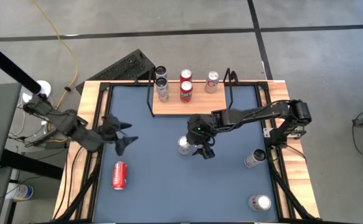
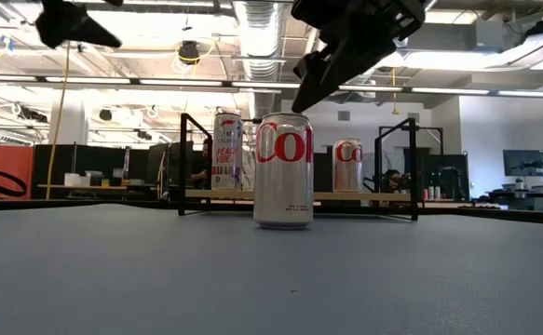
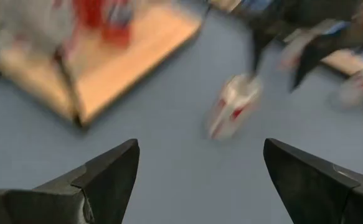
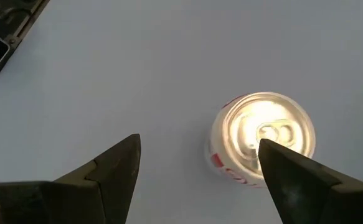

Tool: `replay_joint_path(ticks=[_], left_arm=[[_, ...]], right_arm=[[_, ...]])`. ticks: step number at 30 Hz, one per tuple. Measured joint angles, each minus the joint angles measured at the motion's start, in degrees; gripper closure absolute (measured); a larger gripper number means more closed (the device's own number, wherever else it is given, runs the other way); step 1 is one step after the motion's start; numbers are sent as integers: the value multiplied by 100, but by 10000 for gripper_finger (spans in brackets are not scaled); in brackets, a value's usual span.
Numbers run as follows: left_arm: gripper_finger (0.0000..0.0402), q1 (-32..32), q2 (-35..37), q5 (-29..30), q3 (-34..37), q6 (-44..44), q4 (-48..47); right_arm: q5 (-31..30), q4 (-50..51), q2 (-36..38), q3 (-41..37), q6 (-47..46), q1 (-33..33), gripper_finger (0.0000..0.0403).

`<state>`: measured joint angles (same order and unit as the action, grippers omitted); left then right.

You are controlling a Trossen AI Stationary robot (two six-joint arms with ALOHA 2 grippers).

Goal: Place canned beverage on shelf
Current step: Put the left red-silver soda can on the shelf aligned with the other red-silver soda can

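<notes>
Above silver can | right end effector wide, empty | left end effector wide.

The blue-grey desk with a light-wood rim carries a small light-wood shelf on black wire at its far edge, holding five cans. A silver can stands mid-desk, a red can lies near the left edge, and two silver cans stand by the right edge.
</notes>
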<state>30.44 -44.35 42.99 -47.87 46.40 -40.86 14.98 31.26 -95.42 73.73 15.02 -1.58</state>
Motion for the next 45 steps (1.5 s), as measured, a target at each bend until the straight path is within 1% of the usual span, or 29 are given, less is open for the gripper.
replay_joint_path(ticks=[3, 6, 8, 10, 13, 16, 21, 24, 27, 30, 37, 45], left_arm=[[72, -220, -1013, -610, -993, 1260, -1608], [72, -457, -1974, -1430, -1755, 1905, -2584], [72, -599, -2595, -2072, -2128, 2096, -3185], [72, -695, -3147, -2584, -2421, 2248, -3754], [72, -825, -3826, -2962, -2770, 2313, -4497], [72, -930, -4311, -3232, -2957, 1982, -4752], [72, -1034, -4685, -3657, -3013, 1365, -4591], [72, -1034, -4753, -3634, -3013, 1113, -4521], [72, -1034, -4753, -3563, -2996, 1068, -4515], [72, -1034, -4753, -3518, -2993, 1083, -4520], [72, -1034, -4753, -3465, -2991, 1087, -4501], [72, -1034, -4751, -3356, -2991, 990, -4494]], right_arm=[[0, 22, 0, 0, -2, -1, 88], [0, 25, 0, 0, -9, -26, 88], [-2, 27, 0, 0, -19, -28, 88], [-2, 25, 0, 0, -42, -61, 88], [-2, 31, 0, 0, -151, -80, 88], [-4, 147, 0, 0, -153, -109, 88], [-13, 112, -2, 0, -118, -103, 88], [-179, -118, -2, 2, -94, -103, 88], [-339, -223, -2, 2, 24, -103, 88], [-356, -284, -2, 2, 30, -78, 88], [-477, -645, -324, 8, 125, -6, 88], [-474, -763, -283, 2, 190, 61, 88]])
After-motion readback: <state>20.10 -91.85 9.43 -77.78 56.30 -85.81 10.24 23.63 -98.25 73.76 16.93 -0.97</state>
